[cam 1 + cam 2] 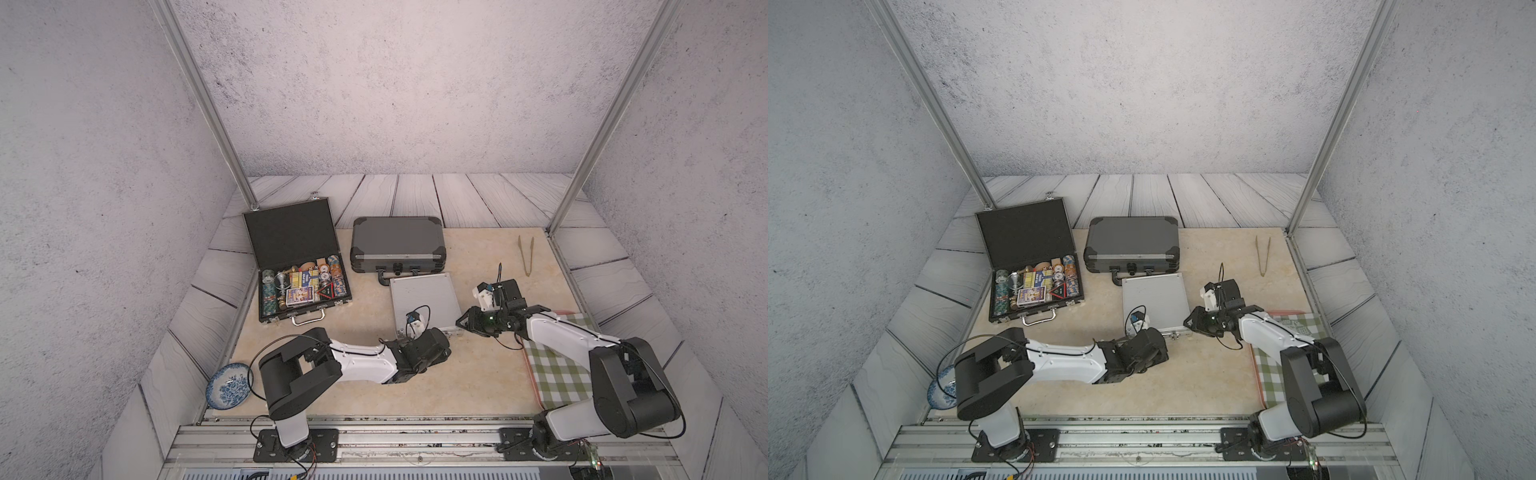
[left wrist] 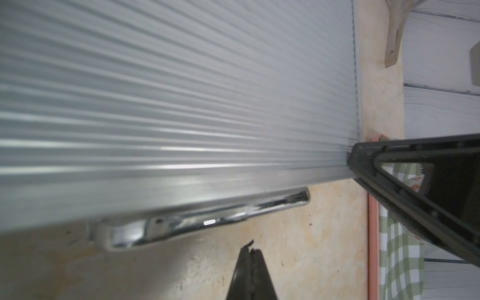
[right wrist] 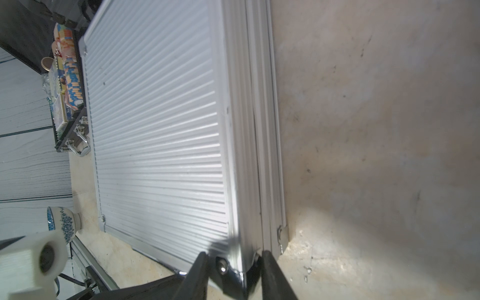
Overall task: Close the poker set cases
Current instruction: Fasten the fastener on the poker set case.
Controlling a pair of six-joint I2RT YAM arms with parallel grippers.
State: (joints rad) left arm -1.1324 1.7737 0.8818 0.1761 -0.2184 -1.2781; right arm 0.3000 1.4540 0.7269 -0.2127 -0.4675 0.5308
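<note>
The left gripper (image 2: 250,249) is hanging pinched shut just off the chrome handle (image 2: 202,223) of the silver aluminium case (image 1: 424,297), while the right gripper (image 3: 233,259) is clamping its near right corner. The case is lying flat mid-table, handle facing the arms, far edge crowding the dark-grey ribbed case (image 1: 397,243). The black case (image 1: 291,249) is standing open leftward, with tongs and a checked cloth rightward.

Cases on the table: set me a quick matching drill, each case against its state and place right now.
Things:
1. black case
2. dark-grey case
3. silver case

States:
A. lid down, at the back
B. lid down, nearer the front
C. lid up, chips showing

Pairs: 1-C, 2-A, 3-B
</note>
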